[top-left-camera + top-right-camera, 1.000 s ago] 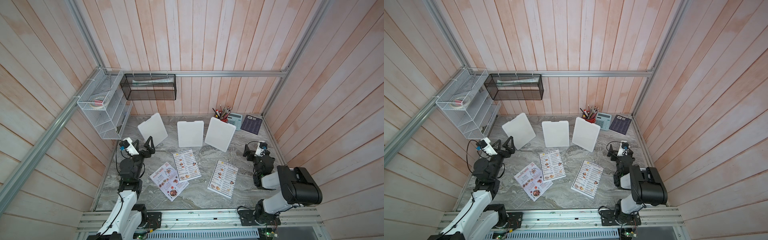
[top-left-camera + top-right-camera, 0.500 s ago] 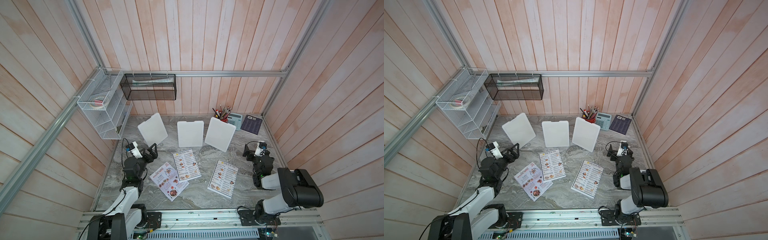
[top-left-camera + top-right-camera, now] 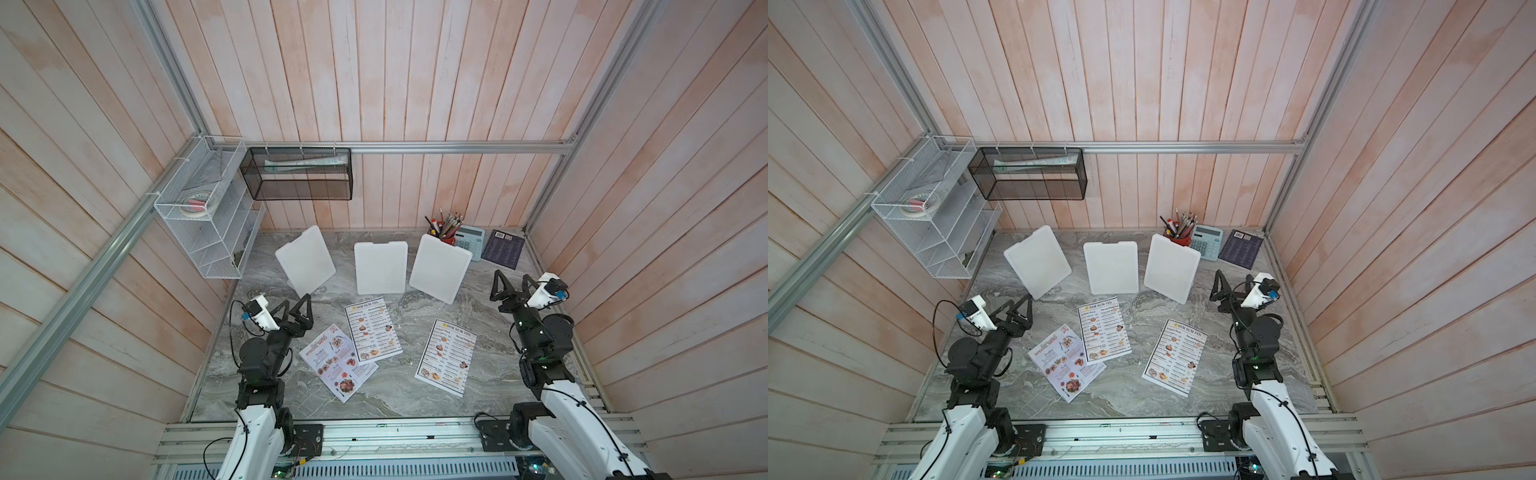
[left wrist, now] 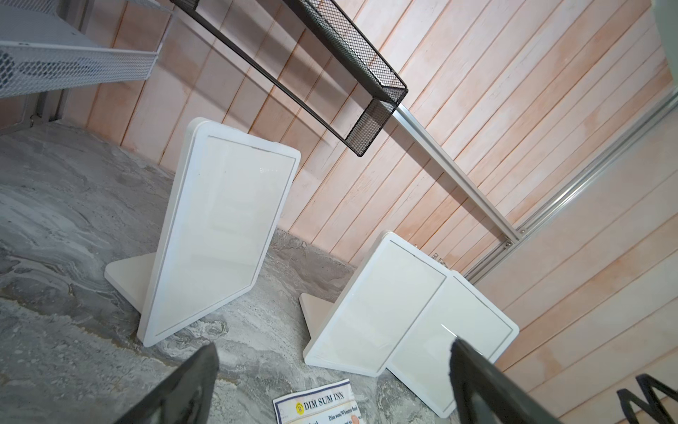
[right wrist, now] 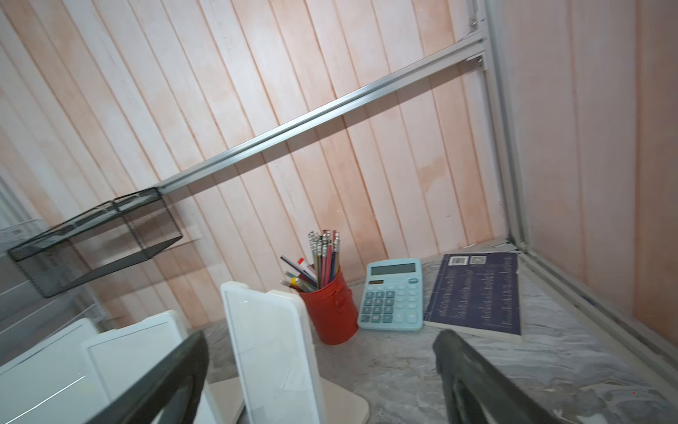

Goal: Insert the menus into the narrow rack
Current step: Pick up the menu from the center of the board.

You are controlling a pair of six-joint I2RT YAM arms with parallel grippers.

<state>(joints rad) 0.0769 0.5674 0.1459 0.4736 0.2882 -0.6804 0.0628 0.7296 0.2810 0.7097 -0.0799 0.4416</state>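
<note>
Left gripper [image 3: 296, 301] gapes, seemingly empty, near menus [image 3: 372, 330].

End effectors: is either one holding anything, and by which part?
Nothing is held. The left end effector and right end effector are open and empty; the menus lie untouched.

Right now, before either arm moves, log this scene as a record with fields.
table: Special Menu, DIM SUM INN menu, second DIM SUM INN menu, all flat
overlap: DIM SUM INN menu covers a corner of the Special Menu; the second lies apart
left gripper: open, empty, near the Special Menu
right gripper: open, empty
black mesh rack: hangs on the back rail, something pale inside
white wire rack: on the left wall
white stands: three, upright behind the menus
back corner: red pencil cup, calculator, dark booklet
</note>
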